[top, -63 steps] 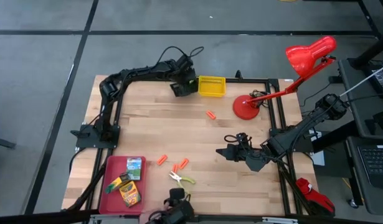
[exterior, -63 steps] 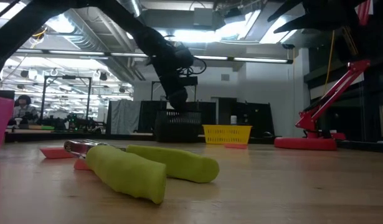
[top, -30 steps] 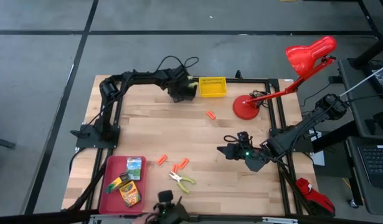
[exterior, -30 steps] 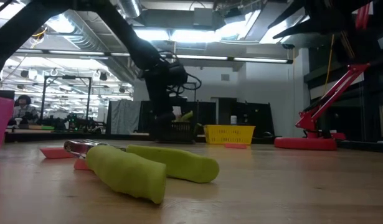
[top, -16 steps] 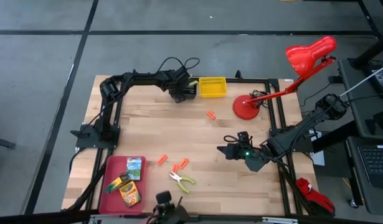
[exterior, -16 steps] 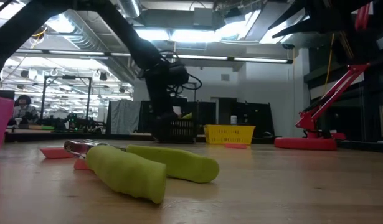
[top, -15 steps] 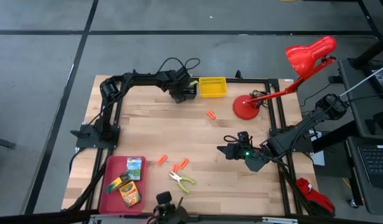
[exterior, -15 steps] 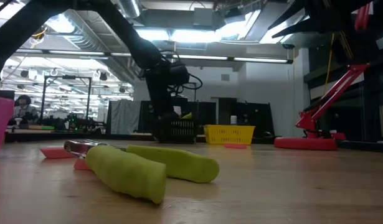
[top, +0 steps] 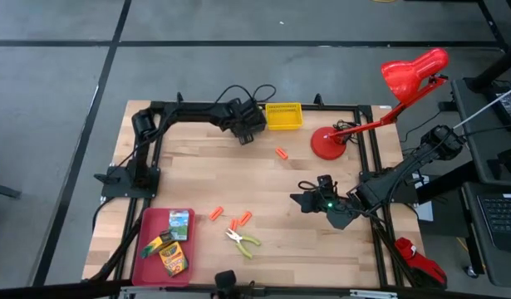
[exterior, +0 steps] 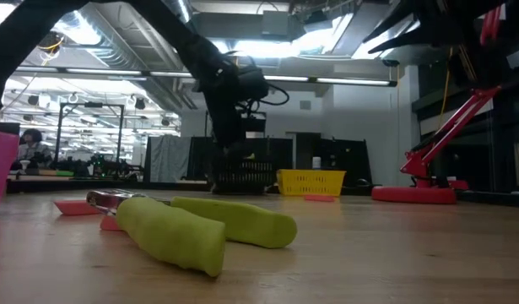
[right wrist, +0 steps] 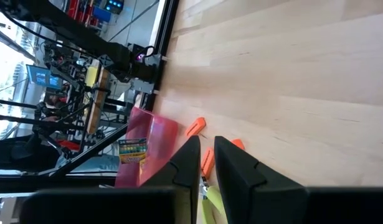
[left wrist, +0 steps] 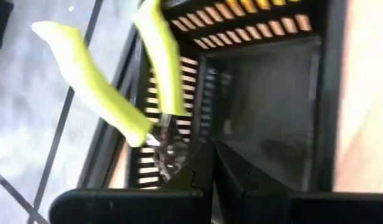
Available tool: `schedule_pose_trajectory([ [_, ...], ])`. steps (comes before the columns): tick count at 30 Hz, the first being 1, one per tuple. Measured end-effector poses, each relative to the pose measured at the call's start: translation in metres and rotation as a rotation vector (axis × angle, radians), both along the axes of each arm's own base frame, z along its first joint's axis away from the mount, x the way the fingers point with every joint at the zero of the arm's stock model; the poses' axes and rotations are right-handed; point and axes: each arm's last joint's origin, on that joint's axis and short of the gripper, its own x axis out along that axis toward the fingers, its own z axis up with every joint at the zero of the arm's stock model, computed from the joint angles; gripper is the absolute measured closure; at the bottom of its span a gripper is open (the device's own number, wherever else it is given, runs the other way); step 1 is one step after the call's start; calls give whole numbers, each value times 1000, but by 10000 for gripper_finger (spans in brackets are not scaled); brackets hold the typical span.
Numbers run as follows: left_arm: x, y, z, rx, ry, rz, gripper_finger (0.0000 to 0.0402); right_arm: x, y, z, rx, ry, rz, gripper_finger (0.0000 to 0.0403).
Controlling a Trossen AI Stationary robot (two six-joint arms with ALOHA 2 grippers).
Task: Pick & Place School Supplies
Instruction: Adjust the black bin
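The left tool (top: pixel 248 127) hovered over the black bin (left wrist: pixel 266 106) at the far edge of the table (top: pixel 263 191), its fingers clamped tight on the metal nose of a green-handled hand tool (left wrist: pixel 116 81) whose two handles splayed out above the bin. The right tool (top: pixel 303 200), nearly closed and empty, hung high above the table's right side, well apart from a second green-handled tool (top: pixel 242 240), the orange pieces (top: pixel 244 218) and the crayon boxes (top: pixel 174 257) in the red tray (top: pixel 141 259).

A robotics lab or workshop: behind the wooden surface (exterior: pixel 394 245) stretch an open hall, exposed ceiling ducts (exterior: pixel 116 38), strip lights and cluttered workbenches (exterior: pixel 82 169).
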Motion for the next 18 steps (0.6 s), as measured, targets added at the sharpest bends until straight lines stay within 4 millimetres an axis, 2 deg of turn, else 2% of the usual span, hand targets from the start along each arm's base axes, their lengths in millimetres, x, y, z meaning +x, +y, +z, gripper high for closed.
schedule_pose_trajectory([
  [5, -4, -13, -11, -28, 32, 7, 400, 0, 0, 0, -14, 6, 6, 351],
  [12, -33, -40, -32, -42, 81, 56, 400, 0, 0, -1, -19, 11, 7, 351],
  [18, -67, -60, -25, 11, 50, 102, 399, -1, -1, -1, -31, 17, 1, 351],
])
